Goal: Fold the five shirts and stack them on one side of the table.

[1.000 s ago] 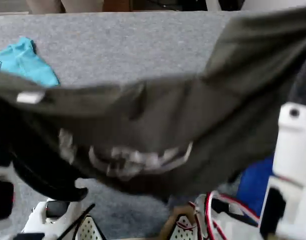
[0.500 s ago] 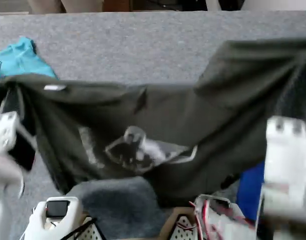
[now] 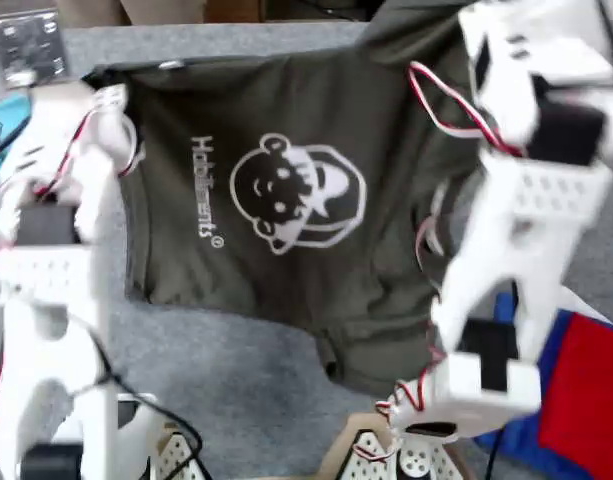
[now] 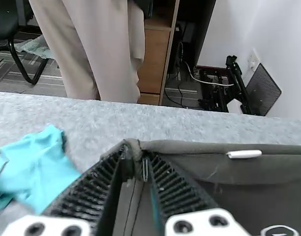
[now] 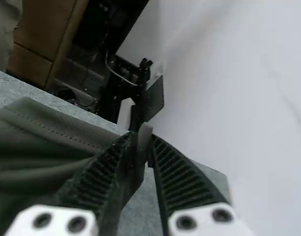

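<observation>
A dark olive shirt (image 3: 286, 200) with a white monkey print is held up, stretched between my grippers over the far half of the grey table (image 3: 226, 390), print side up. My left gripper (image 4: 135, 160) is shut on the shirt's hem corner (image 4: 133, 147) at the far left, near the table's back edge. My right gripper (image 5: 140, 142) is shut on the shirt's other far corner (image 5: 52, 137) at the back right. In the high view the left arm (image 3: 56, 250) stands over the shirt's left side and the right arm (image 3: 516, 200) over its right side. A turquoise shirt (image 4: 27, 167) lies crumpled at the far left.
A blue and red cloth (image 3: 576, 400) lies at the near right of the table. A small white tag (image 4: 244, 154) sticks out of the olive shirt's hem. The near middle of the table shows bare grey felt. A person's legs (image 4: 96, 49) stand beyond the back edge.
Both arms have swung from near the camera toward the table's back edge, carrying the olive shirt with them. The shirt went from hanging in folds to stretched out in the air with its print showing.
</observation>
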Controlling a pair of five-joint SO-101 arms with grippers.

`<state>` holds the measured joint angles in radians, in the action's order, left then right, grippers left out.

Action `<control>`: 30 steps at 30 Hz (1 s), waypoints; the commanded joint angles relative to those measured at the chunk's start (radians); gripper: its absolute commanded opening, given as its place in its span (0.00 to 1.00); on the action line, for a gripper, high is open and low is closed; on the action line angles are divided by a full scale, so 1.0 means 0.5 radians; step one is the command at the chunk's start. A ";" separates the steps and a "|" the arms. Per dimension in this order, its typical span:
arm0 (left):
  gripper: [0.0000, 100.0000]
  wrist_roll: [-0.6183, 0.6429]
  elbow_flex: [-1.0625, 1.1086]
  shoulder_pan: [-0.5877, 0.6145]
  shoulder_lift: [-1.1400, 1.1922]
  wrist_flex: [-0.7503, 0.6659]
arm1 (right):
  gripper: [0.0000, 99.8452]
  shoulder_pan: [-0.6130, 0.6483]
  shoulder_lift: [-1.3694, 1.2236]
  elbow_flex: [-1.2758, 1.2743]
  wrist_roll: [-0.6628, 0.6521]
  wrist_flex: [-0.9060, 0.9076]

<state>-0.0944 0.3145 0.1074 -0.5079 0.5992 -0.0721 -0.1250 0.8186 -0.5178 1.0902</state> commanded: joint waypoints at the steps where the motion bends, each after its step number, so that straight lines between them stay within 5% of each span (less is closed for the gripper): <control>1: 0.02 0.089 -0.092 0.055 0.394 -0.463 | 0.01 0.075 -0.226 -0.008 -0.012 -0.249; 6: 0.02 0.199 -0.761 0.132 1.091 -0.497 | 0.01 0.127 -0.551 0.124 -0.012 -0.494; 19: 0.02 0.190 -2.796 0.169 2.509 0.270 | 0.00 0.130 -1.389 1.002 -0.003 -0.620; 30: 0.02 0.190 -3.759 0.114 3.122 0.669 | 0.00 0.118 -1.686 1.254 0.003 -1.068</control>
<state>-0.0023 -1.4300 0.1657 1.0510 0.9091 -0.0138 -0.9720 1.3817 -0.5178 0.6483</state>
